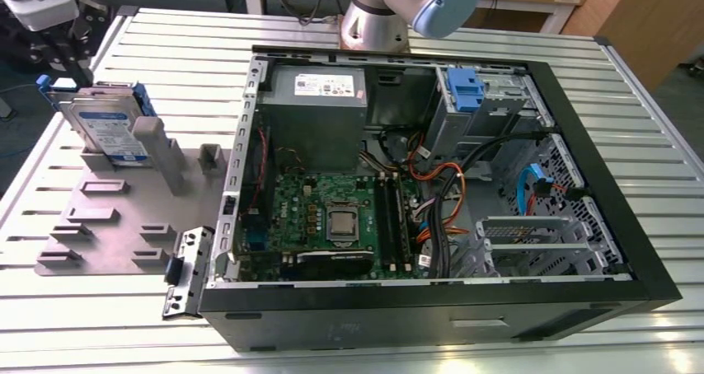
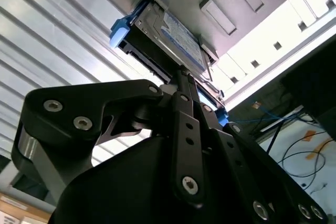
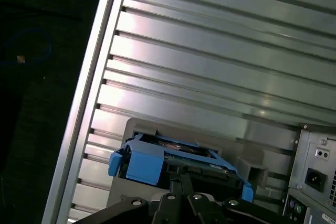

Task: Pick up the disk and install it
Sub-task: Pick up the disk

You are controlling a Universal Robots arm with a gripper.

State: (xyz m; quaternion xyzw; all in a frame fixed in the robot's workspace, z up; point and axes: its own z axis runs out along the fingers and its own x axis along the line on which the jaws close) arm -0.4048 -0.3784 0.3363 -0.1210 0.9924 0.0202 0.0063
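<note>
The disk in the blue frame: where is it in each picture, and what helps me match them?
Exterior view: the disk stands on edge in the grey holder at the exterior view's left, beside the computer case.
Second wrist view: the disk, label showing, lies just beyond the end effector.
First wrist view: the disk's blue frame, just beyond the end effector.
Shared landmark: the ribbed metal table under the grey holder.
</note>
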